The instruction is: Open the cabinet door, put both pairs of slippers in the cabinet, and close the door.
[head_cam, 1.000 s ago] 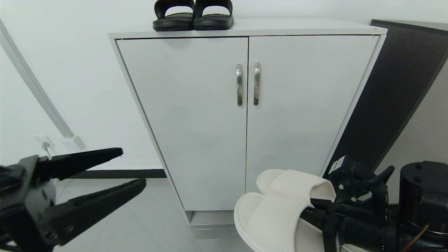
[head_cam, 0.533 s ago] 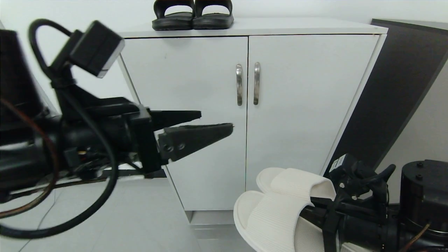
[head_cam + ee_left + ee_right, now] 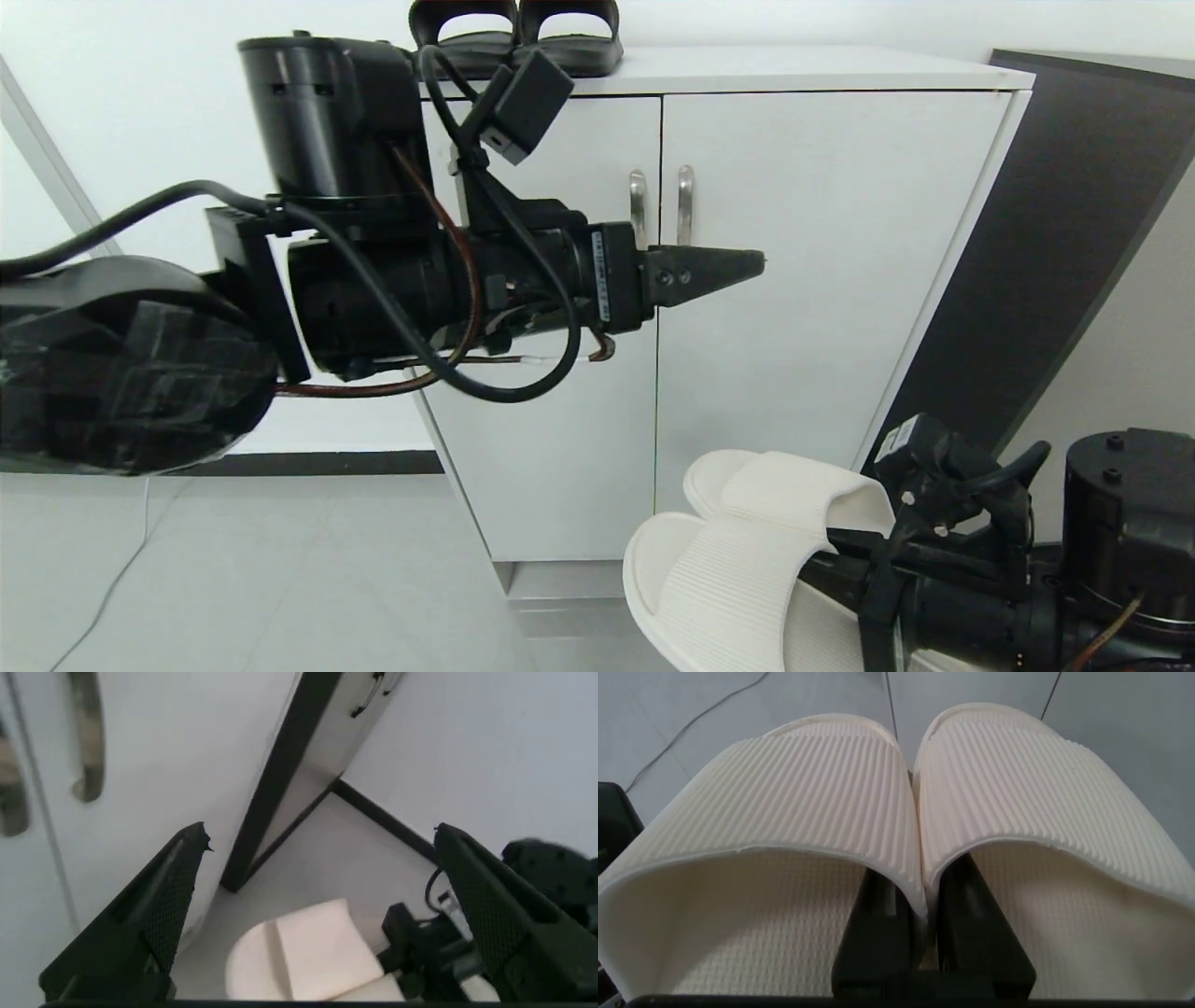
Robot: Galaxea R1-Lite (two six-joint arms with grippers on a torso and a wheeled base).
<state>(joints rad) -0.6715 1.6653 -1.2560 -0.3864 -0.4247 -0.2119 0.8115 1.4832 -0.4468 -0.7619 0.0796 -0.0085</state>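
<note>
My left jaws stood spread wide, the two black halves well apart in the left wrist view, with nothing between them. In the head view they lay side-on at the middle of the frame, their tips over the right door (image 3: 822,280) just right of the two metal handles (image 3: 686,196); whether they touched the door I could not tell. My right jaws were pinched on the white slippers (image 3: 738,560) at the lower right of the head view. One half sat inside each slipper under its ribbed strap, so the two inner sides were pressed together between them. That pair was held off the floor (image 3: 280,579) with the toes pointing toward the cabinet (image 3: 560,448), low in front of the right door, and its pale toe also showed at the bottom middle of the left wrist view. Both cabinet doors were shut, their handles side by side along the centre seam, the left one partly behind my left wrist. The black slippers (image 3: 560,37) sat together on the cabinet top at the upper middle of the frame, toes facing outward near the front edge above the left door. A dark panel (image 3: 1046,280) leaned against the cabinet's right side, and a thin cable (image 3: 112,583) lay on the grey floor at the lower left.
</note>
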